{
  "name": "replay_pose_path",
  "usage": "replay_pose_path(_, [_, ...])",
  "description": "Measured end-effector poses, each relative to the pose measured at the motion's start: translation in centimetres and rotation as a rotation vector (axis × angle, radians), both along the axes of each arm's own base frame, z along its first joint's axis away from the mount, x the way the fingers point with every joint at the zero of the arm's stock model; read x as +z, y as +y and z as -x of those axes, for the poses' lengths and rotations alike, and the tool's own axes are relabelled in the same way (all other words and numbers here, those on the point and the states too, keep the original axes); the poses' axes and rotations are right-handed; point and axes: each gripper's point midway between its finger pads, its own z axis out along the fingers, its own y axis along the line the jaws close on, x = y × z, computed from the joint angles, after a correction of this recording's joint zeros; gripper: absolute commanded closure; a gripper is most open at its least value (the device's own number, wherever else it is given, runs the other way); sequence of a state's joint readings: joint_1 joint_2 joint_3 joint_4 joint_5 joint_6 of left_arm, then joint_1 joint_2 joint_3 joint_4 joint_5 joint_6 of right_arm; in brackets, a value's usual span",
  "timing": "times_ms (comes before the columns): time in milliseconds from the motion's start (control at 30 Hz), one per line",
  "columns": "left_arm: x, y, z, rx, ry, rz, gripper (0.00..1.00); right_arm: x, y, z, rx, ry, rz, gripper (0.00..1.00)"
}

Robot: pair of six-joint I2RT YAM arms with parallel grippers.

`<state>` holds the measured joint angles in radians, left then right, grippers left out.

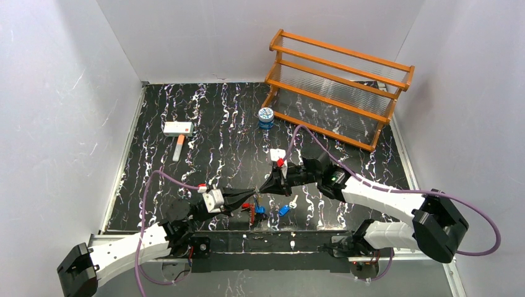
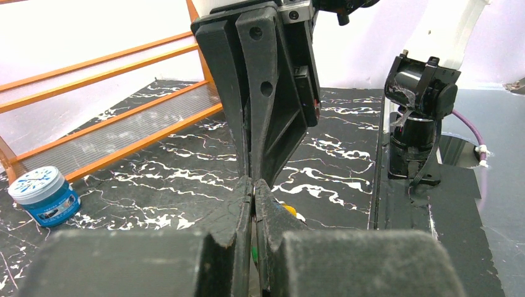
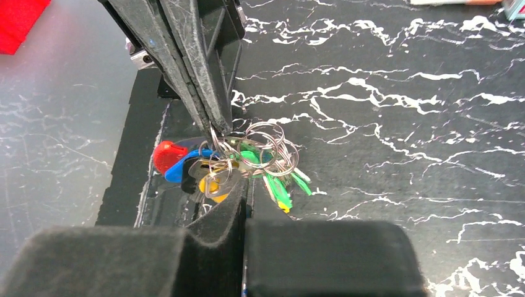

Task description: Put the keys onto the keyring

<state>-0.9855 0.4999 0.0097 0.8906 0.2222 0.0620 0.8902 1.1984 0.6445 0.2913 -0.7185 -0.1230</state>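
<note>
Where the keys (image 3: 168, 154) bunched: 6 o'clock edge of the table (image 1: 216, 124)
Left gripper (image 1: 251, 197): jaws clamped on the keyring (image 3: 214, 139), from 9 o'clock
Right gripper (image 1: 265, 187): jaws together at the bunch

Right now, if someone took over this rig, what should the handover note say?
Left gripper: shut on the top of the bunch.
Right gripper: shut against the same bunch; what it pinches is hidden.
Done: red key, blue key, yellow key and green key sit together on rings.
Left: a loose blue key and a pale key lie on the table apart from the bunch, seemingly unthreaded.
</note>
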Motion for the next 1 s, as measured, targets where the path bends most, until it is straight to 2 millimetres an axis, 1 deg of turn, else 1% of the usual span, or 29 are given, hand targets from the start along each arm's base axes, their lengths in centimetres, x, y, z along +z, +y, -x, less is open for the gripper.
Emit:
replay_pose_path(333, [0.0,0.0,0.0,-0.001,0.002,0.001,1.0,-1.0,0.3,-0.2,0.0,0.033,0.028,0.99])
replay_pose_path(367, [0.0,0.0,0.0,-0.001,0.002,0.001,1.0,-1.0,0.3,-0.2,-0.001,0.034,0.028,0.92])
replay_pose_path(467, [0.0,0.0,0.0,-0.001,0.002,0.0,1.0,-0.9,0.4,-0.4,-0.012,0.031,0.028,0.67])
replay_pose_path(500, [0.0,0.0,0.0,-0.001,0.002,0.0,1.0,-0.8,0.4,-0.5,-0.015,0.028,0.028,0.61])
replay_pose_path(567, [0.0,0.0,0.0,-0.001,0.002,0.0,1.0,-0.4,0.2,-0.5,-0.021,0.013,0.023,0.51])
replay_pose_path(633, [0.0,0.0,0.0,-0.001,0.002,0.0,1.0,0.4,-0.1,-0.4,-0.025,-0.013,0.006,0.42])
replay_pose_path(700, [-0.1,0.0,0.0,-0.003,0.002,-0.002,1.0,1.6,-0.4,-0.2,-0.021,-0.048,-0.023,0.37])
replay_pose_path(767, [-0.1,-0.1,0.0,-0.003,0.002,-0.004,1.0,2.7,-0.6,0.0,-0.014,-0.083,-0.053,0.36])
replay_pose_path(833, [-0.2,-0.1,0.0,-0.003,0.004,-0.008,1.0,3.3,-0.7,0.2,-0.004,-0.099,-0.07,0.36])
replay_pose_path(933, [-0.3,-0.1,0.0,-0.003,0.005,-0.01,1.0,3.3,-0.7,0.3,0.005,-0.098,-0.071,0.39])
replay_pose_path(1000, [-0.3,-0.1,0.0,-0.004,0.005,-0.01,1.0,2.9,-0.6,0.3,0.009,-0.083,-0.061,0.41])
